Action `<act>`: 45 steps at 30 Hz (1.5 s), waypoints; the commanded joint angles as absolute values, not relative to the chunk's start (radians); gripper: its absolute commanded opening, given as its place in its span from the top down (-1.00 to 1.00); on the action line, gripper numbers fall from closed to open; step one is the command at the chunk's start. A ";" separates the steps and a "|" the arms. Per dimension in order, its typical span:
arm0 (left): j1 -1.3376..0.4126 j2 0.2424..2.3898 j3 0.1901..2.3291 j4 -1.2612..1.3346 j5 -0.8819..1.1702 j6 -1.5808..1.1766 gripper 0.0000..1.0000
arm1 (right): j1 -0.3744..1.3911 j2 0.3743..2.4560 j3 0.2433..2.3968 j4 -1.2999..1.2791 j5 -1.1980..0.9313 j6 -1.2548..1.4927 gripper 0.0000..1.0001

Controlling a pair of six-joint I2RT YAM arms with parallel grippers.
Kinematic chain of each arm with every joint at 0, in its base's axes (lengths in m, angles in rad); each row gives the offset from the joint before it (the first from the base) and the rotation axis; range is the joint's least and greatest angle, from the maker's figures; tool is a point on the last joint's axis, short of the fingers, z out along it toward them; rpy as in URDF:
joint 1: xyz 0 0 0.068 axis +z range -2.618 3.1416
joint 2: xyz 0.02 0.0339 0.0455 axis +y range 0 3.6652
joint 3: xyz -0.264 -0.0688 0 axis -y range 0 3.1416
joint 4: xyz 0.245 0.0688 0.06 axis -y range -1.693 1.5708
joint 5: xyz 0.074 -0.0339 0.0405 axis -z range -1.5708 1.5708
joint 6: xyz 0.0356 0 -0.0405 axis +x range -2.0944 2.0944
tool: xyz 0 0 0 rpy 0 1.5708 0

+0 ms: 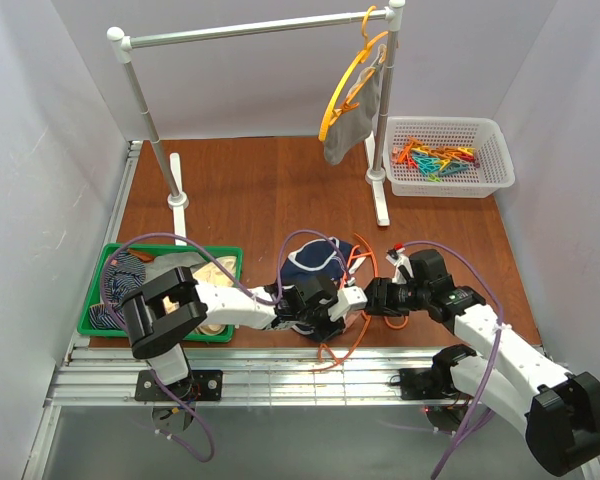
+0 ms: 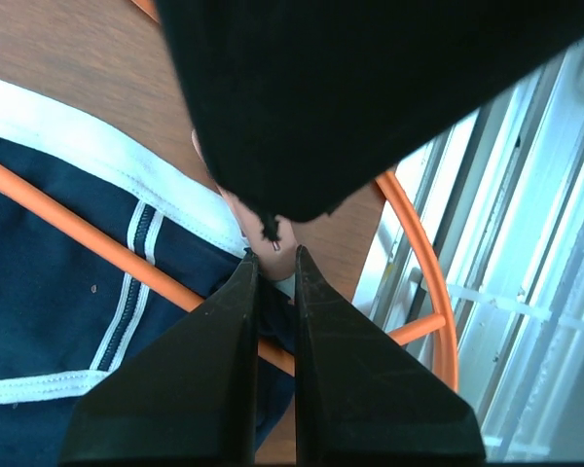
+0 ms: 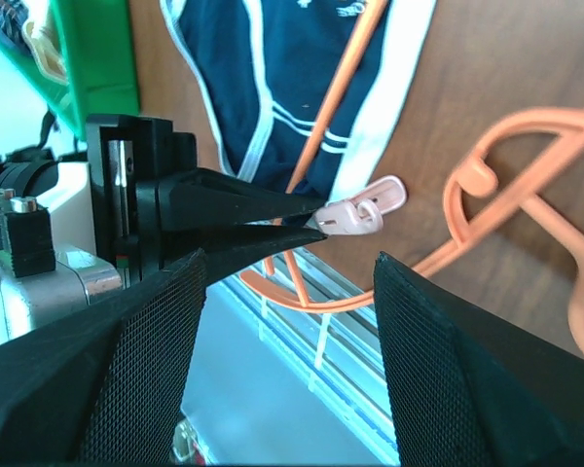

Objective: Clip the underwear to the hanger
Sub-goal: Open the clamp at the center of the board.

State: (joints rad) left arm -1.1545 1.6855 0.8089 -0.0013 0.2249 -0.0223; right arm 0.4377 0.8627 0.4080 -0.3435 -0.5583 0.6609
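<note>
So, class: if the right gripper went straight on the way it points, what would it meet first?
Probably the pink peg held in the left gripper's shut jaws; depth is unclear.

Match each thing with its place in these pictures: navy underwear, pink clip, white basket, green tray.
Things:
1. navy underwear
2. pink clip
3. white basket
4. green tray

Places:
A. far right of the table
B. pinched in the left end effector
C. near left of the table
D. under the hanger bar

Pairs: 1-D, 2-B, 3-A, 4-C
</note>
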 commanded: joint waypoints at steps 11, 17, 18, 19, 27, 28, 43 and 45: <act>-1.146 1.563 0.818 -0.057 0.262 -0.005 0.88 | 0.417 0.859 0.336 -0.233 -0.615 0.629 -0.27; -1.135 1.546 0.818 -0.060 0.313 -0.005 0.88 | 0.413 0.854 0.334 -0.233 -0.623 0.626 -0.29; -1.135 1.539 0.816 -0.057 0.321 -0.009 0.88 | 0.413 0.859 0.336 -0.227 -0.627 0.623 -0.29; -1.137 1.537 0.816 -0.060 0.333 -0.009 0.88 | 0.414 0.862 0.339 -0.222 -0.637 0.617 -0.30; -1.137 1.499 0.811 -0.061 0.353 -0.011 0.88 | 0.413 0.913 0.328 -0.167 -0.658 0.604 -0.34; -1.135 1.497 0.810 -0.060 0.354 -0.011 0.88 | 0.414 0.917 0.327 -0.163 -0.658 0.603 -0.34; -1.135 1.517 0.821 -0.054 0.367 -0.011 0.88 | 0.414 0.957 0.281 -0.055 -0.845 0.638 -0.09; -1.137 1.516 0.821 -0.049 0.368 -0.011 0.88 | 0.414 0.953 0.262 -0.055 -0.851 0.635 -0.06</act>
State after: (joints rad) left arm -1.1381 1.5360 0.7998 -0.0528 0.3454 -0.0158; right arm 0.4183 0.9695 0.2878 -0.0845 -0.7883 0.6395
